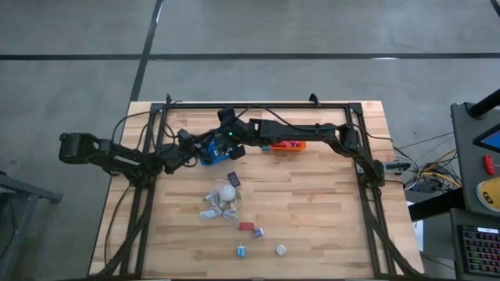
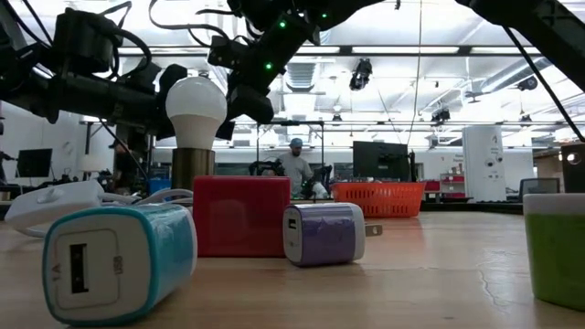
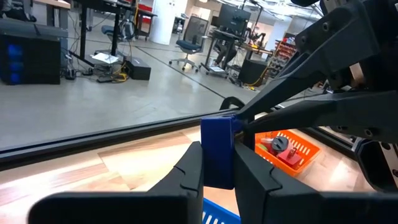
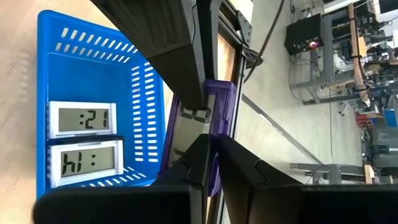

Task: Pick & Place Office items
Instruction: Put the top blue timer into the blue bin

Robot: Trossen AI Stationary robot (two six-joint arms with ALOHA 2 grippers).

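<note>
A purple-framed item (image 4: 219, 124) is pinched in the right gripper (image 4: 211, 163) over the blue basket (image 4: 74, 74) near the table's far edge; two small clocks already lie inside. The left gripper (image 3: 217, 168) beside it clamps the same item (image 3: 217, 149) (also unreleased). Judged: handover step; next, open the right fingers.

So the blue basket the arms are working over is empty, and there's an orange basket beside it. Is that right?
Not quite. The blue basket is not empty: the right wrist view shows two small digital clocks lying in it side by side. The orange basket does sit beside it, as the high view shows.
</note>
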